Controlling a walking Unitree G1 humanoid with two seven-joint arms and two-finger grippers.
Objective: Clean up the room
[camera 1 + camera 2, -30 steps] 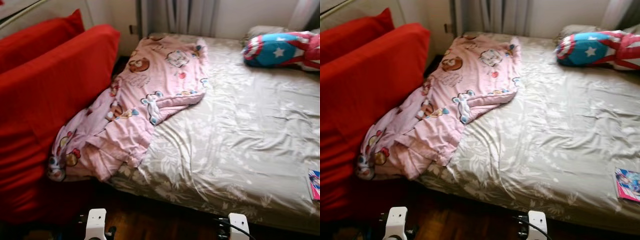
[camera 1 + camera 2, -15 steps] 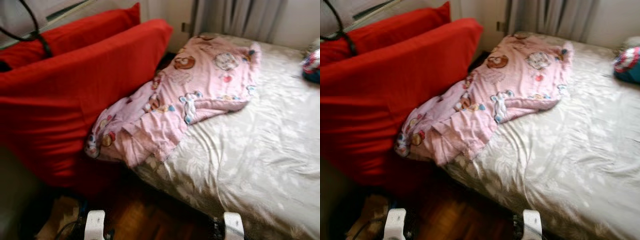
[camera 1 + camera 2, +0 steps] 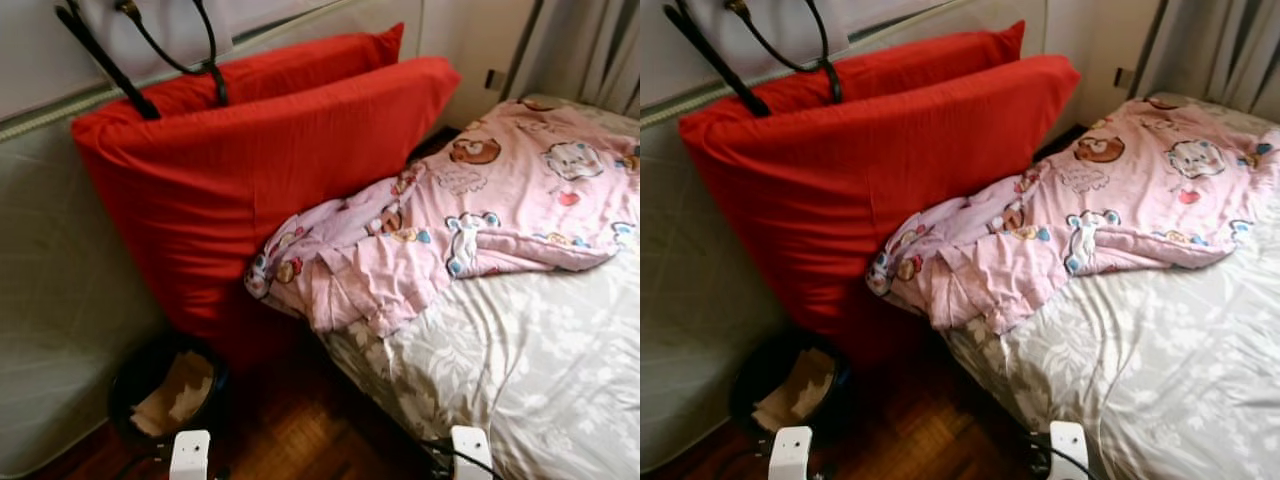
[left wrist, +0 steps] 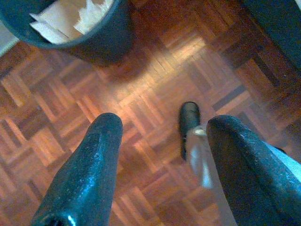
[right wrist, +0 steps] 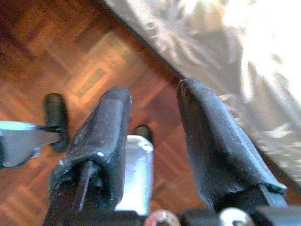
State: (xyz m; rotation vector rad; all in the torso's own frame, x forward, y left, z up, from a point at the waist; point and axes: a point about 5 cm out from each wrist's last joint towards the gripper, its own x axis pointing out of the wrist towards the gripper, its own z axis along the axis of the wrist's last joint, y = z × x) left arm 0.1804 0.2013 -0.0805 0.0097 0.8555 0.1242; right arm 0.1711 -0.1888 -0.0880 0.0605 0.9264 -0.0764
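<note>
A pink cartoon-print blanket (image 3: 470,215) lies crumpled across the near left corner of the bed, and one end droops over the edge against a big red cushion (image 3: 250,170). A black waste bin (image 3: 165,390) holding crumpled paper stands on the floor at the cushion's foot. My left gripper (image 4: 164,123) hangs open over bare parquet, the bin (image 4: 70,23) just ahead of it. My right gripper (image 5: 153,94) is open too and holds nothing, low beside the edge of the bed sheet (image 5: 225,56).
The bed has a grey floral sheet (image 3: 540,370). A second red cushion (image 3: 300,65) stands behind the first. A grey quilted panel (image 3: 50,290) leans at the left, with black bag straps (image 3: 175,45) hanging above. Curtains (image 3: 590,50) hang at the back right. The floor is wood parquet (image 3: 290,440).
The camera has swung left: the star-print pillow and the magazine on the bed have left the picture, while the bin and grey panel have come in. Both arms still hang low.
</note>
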